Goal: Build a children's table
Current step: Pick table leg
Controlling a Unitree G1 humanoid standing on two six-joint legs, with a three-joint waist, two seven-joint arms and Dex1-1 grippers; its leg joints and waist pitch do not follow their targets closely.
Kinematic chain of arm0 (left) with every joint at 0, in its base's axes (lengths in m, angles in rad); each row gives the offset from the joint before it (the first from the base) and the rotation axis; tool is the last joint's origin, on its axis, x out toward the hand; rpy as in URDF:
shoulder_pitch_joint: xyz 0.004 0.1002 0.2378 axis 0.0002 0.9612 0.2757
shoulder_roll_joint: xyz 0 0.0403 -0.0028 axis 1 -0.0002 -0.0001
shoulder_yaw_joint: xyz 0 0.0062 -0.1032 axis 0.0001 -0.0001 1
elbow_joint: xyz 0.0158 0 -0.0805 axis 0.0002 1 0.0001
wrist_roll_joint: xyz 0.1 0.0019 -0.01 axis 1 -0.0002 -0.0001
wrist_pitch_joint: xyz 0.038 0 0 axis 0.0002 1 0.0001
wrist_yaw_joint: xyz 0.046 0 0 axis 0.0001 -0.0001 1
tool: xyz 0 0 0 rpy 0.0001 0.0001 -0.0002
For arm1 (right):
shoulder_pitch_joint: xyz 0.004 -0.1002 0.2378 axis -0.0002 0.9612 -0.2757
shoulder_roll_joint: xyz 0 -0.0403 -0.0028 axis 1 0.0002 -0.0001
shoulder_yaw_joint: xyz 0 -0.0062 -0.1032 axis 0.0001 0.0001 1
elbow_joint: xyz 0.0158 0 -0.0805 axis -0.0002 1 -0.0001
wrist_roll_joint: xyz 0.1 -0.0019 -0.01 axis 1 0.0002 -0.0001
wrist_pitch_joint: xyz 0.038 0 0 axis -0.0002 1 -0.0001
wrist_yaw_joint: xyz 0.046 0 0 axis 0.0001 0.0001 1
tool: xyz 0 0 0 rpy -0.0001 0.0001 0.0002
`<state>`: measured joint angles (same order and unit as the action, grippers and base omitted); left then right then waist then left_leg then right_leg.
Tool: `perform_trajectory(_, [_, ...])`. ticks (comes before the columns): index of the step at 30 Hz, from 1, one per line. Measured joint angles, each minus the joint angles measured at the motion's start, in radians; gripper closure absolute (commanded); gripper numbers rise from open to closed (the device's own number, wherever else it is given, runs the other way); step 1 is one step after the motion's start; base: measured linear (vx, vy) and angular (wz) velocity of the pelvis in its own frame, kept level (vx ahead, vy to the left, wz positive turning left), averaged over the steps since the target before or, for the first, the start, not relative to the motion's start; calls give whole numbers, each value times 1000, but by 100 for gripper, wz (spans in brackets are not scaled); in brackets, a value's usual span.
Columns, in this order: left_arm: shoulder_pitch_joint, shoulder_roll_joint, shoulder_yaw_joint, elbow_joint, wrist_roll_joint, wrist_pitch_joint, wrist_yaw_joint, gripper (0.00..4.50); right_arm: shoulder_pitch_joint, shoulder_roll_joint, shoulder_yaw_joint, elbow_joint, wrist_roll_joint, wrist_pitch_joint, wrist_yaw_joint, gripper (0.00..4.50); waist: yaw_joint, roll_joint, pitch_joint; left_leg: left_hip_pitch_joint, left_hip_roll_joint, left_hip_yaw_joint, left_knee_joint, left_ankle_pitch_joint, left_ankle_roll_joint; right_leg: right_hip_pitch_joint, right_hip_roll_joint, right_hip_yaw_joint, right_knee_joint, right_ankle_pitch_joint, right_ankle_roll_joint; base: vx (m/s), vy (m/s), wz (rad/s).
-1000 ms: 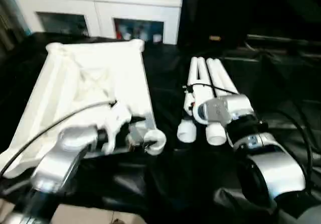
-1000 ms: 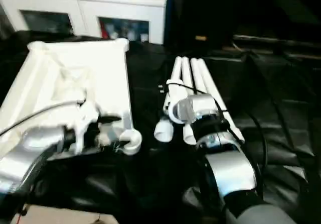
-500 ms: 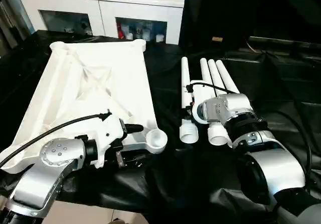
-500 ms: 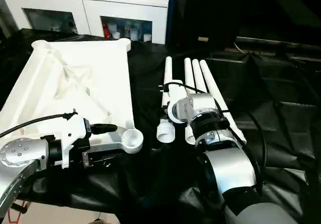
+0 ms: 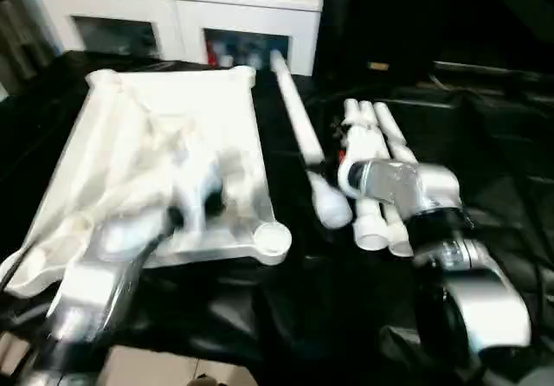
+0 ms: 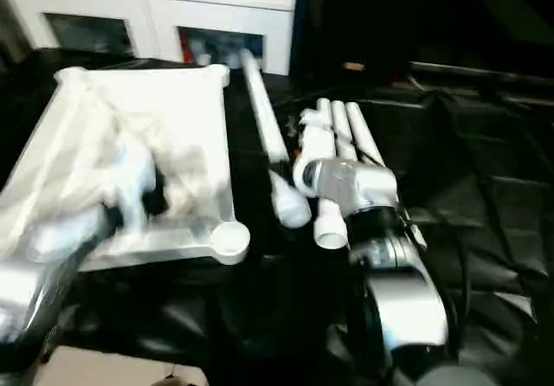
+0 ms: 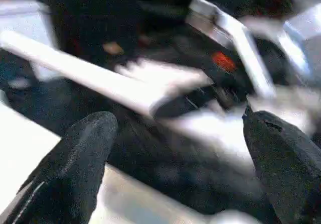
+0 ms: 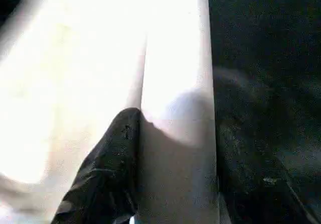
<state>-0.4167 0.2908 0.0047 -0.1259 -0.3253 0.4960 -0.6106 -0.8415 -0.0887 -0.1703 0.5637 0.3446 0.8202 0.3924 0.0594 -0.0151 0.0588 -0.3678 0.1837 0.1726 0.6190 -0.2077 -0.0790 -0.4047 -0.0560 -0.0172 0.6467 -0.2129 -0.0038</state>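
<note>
The white tabletop (image 5: 130,135) lies underside up on the black cloth at the left, with a round corner socket (image 5: 273,240) at its near right. My left gripper (image 7: 180,169) is open and holds nothing; it hovers, blurred, over the tabletop's near part (image 5: 201,197). One white leg (image 5: 301,135) slants up out of the row, its thick end (image 5: 332,210) near the socket corner. My right gripper (image 5: 339,163) is shut on this leg. A black finger (image 8: 113,171) presses on the tube. Three other legs (image 5: 374,204) lie side by side under my right wrist.
A white cabinet with glass doors (image 5: 182,31) stands behind the tabletop. Wrinkled black cloth (image 5: 485,144) covers the work surface to the right. The cloth's front edge and pale floor (image 5: 164,373) lie near my left forearm.
My left gripper has risen from the tabletop's front edge to over the tabletop. One leg has swung out of the row, its far end lifting toward the cabinet.
</note>
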Motion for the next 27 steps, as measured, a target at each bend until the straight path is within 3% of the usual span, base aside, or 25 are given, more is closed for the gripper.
perform_trajectory(2, [-79, -61, 51, 45, -32, 44, 93, 0, 15, -6, 0, -62, 42, 3, 69, 266, 2, 0, 0, 0, 0, 0, 0, 1, 1, 1, 0, 0, -1, 0, 0, 0, 0, 0])
perform_trajectory(6, [-147, -144, 103, 125, -85, 100, 183, 0, 73, -31, -22, -158, 115, 21, 164, 267, 5, 0, 0, -1, 0, 0, 0, 1, 3, 0, 0, -1, -1, 0, 0, 0, 0, 0])
perform_trajectory(10, [-225, -225, 186, 177, -245, 196, 195, 0, 163, -38, -17, -296, 212, 38, 299, 267, 11, 0, 0, -2, 0, 0, 0, 4, 10, 0, 0, -1, -2, 0, 0, 0, 0, 0])
perform_trajectory(13, [-267, -255, 222, 180, -323, 258, 209, 0, 184, -56, -16, -361, 243, 41, 350, 267, 11, 1, 0, -1, 0, 0, 0, 4, 11, 0, 0, -1, -2, 0, 0, 0, 0, 0])
perform_trajectory(18, [-269, -285, 239, 179, -405, 316, 210, 0, 214, -62, 2, -424, 274, 43, 384, 267, 12, 3, 1, -1, 0, -1, 0, 3, 10, 1, 0, -1, -1, 0, 0, 0, 0, 0])
perform_trajectory(19, [-269, -294, 247, 179, -425, 328, 213, 29, 220, -62, 8, -429, 279, 44, 389, 267, 12, 5, 2, -1, 0, -1, 0, 3, 10, 1, 0, -1, -2, 1, -1, 0, 0, 0])
perform_trajectory(22, [-272, -301, 275, 174, -468, 358, 230, 47, 225, -64, 13, -450, 283, 44, 392, 267, 12, 7, 3, -1, 0, -1, 0, 4, 10, 1, -1, -1, -2, 2, 0, 0, 0, 0])
perform_trajectory(27, [-291, -305, 278, 167, -462, 369, 290, 91, 234, -75, 55, -485, 258, 17, 386, 267, 14, 8, 3, -2, 0, -2, 0, 4, 9, 1, 0, -2, -2, 2, 0, 0, 0, 0])
